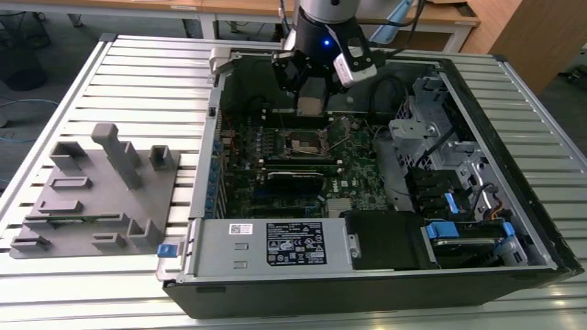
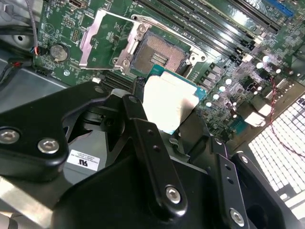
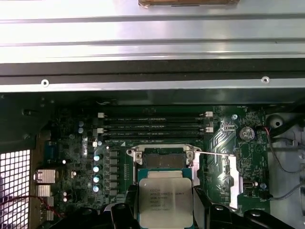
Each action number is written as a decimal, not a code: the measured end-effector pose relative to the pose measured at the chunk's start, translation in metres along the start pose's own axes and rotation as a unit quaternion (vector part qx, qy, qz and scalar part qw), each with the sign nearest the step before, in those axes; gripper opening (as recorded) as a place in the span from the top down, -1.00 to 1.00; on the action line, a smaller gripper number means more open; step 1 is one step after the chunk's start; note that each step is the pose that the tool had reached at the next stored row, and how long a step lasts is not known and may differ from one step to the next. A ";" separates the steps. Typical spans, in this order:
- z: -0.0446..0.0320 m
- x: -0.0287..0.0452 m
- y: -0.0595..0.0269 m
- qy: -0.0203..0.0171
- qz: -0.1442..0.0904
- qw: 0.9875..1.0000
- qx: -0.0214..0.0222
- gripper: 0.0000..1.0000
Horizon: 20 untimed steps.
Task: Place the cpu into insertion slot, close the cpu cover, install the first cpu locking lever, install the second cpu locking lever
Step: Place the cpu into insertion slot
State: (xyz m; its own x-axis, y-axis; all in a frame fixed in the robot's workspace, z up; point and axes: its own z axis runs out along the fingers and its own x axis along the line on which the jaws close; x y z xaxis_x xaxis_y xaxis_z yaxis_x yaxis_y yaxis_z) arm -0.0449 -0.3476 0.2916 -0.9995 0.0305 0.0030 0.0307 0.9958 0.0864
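My gripper [image 3: 165, 211] is shut on the cpu [image 3: 165, 202], a flat square chip with a dull silver top held by its edges between black fingers [image 3: 125, 212]. In both wrist views the chip hangs above the green motherboard, just beside the insertion slot [image 3: 164, 157], not in it. The slot [image 2: 157, 55] is a dark square with a silvery rim and lies open and bare. The cpu cover [image 2: 102, 40] is a silvery frame flipped back off the slot and lying to its side. In the exterior view my gripper [image 1: 310, 106] hovers inside the open computer case, slightly beyond the slot [image 1: 306, 141].
Long black memory slots [image 3: 155, 121] run beside the slot. A thin locking lever [image 3: 214, 153] sticks out over the flipped-back cover. The case walls [image 1: 209, 137] ring the board, with drive cages [image 1: 431, 137] and a power supply [image 1: 275, 244]. A grey fixture [image 1: 92, 192] sits on the table at the exterior view's left.
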 end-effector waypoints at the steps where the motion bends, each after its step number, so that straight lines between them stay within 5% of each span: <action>1: 0.0010 0.0000 -0.0001 0.000 0.000 1.000 0.000 -0.08; 20: 0.0207 -0.0003 -0.0015 0.000 0.000 1.000 0.000 -0.08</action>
State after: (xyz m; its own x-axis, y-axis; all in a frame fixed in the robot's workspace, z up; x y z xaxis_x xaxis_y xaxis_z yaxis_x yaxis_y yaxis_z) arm -0.0447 -0.3472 0.2709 -0.9995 0.0310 0.0030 0.0311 0.9958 0.0864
